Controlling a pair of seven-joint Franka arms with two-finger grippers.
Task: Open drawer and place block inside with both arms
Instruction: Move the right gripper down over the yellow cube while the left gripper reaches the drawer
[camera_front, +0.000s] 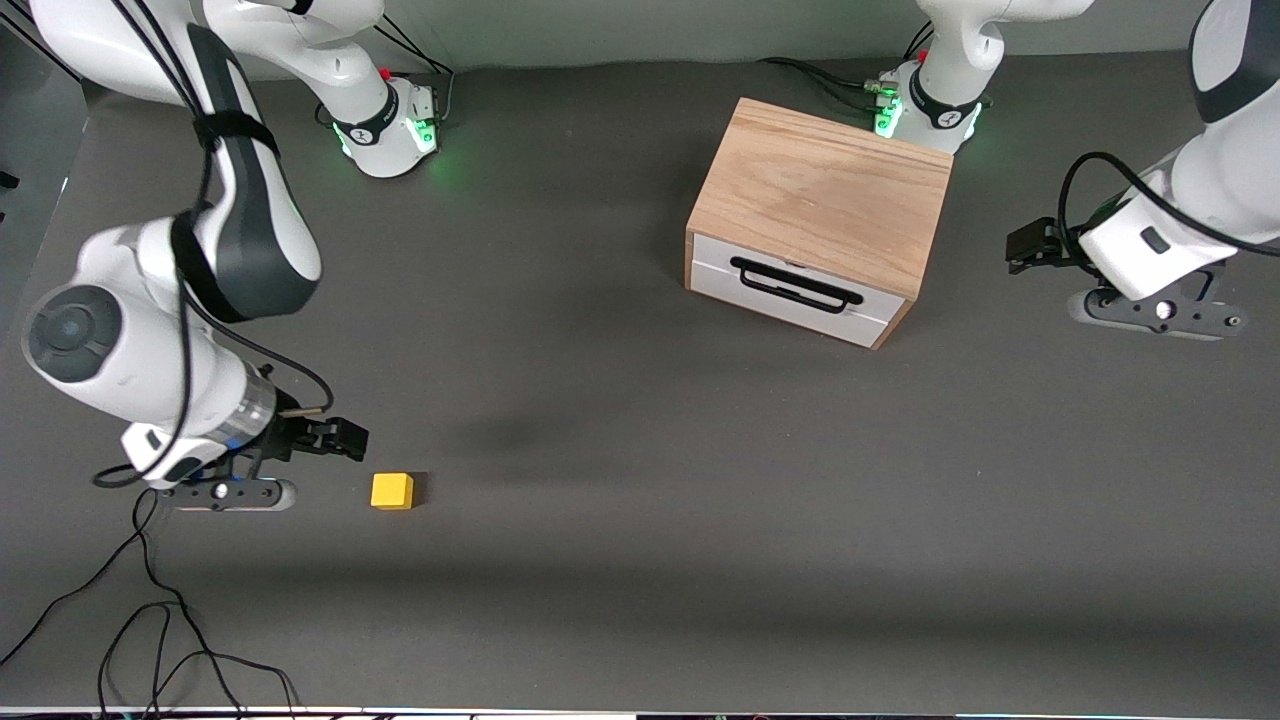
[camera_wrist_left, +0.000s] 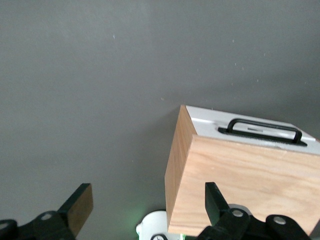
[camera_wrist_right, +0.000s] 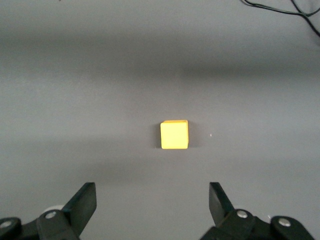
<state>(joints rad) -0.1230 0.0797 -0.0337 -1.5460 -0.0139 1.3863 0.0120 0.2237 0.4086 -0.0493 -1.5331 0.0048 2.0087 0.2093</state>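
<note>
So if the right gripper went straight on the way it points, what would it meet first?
Probably the table. The open right gripper points down at bare surface, with the block just ahead of its fingers, so it may miss the block.

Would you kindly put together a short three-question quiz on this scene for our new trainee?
1. True or false: the drawer in the wooden box is shut.
2. Which gripper is beside the block: A the left gripper, B the right gripper?
3. Fill in: both grippers' jaws stand ____.

Key:
1. True; its white front sits flush with the box.
2. B; the left gripper waits beside the box, at the left arm's end of the table.
3. Open; neither holds anything.
</note>
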